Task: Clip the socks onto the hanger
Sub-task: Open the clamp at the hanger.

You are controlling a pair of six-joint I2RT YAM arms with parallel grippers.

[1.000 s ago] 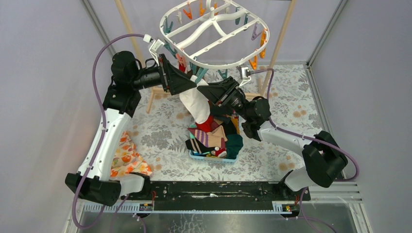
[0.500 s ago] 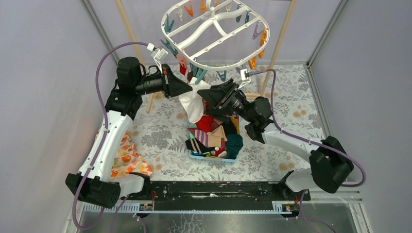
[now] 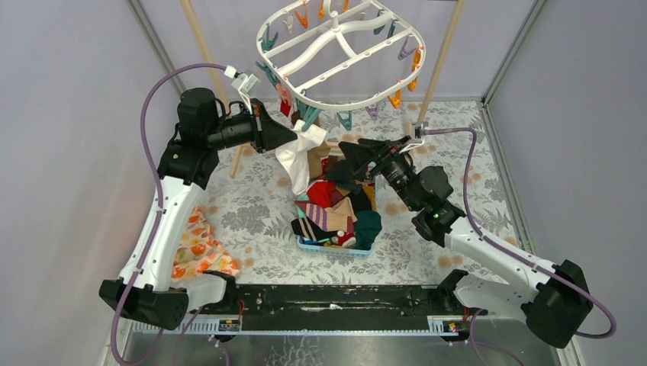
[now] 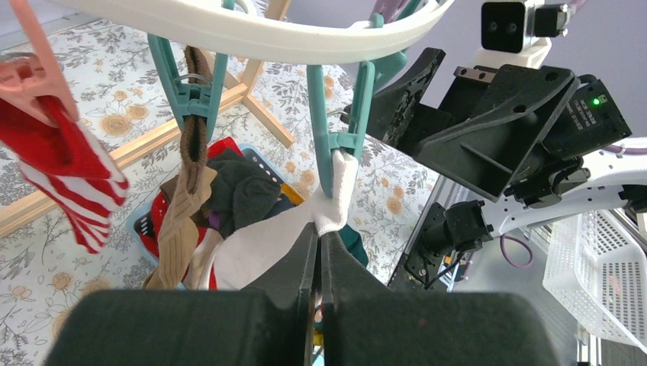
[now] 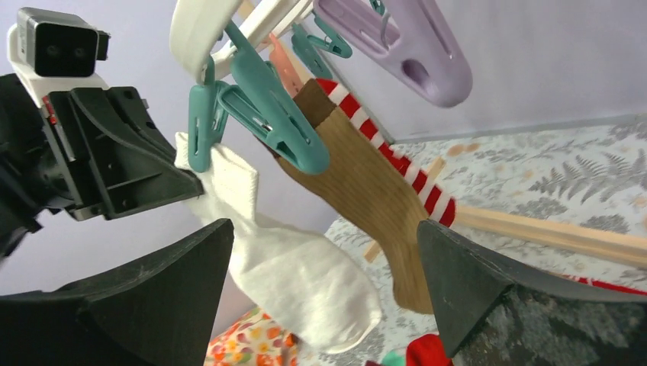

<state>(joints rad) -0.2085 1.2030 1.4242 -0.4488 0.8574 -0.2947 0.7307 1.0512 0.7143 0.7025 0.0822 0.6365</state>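
The white hanger hangs above the table, its rim lined with pegs. A white sock hangs by its cuff from a teal peg on the near rim. My left gripper is shut on the white sock just below that peg. A brown sock and a red-and-white striped sock hang from neighbouring pegs. My right gripper stands open, back from the rim, holding nothing. More socks fill a blue basket below.
An orange floral cloth lies at the left by my left arm. Wooden poles and a wooden base bar stand behind the hanger. A purple peg hangs close above my right gripper. A white mesh basket sits beyond the table.
My left gripper has shut on the white sock under the teal peg. My right gripper has opened, let go and drawn back to the right, away from the hanger.
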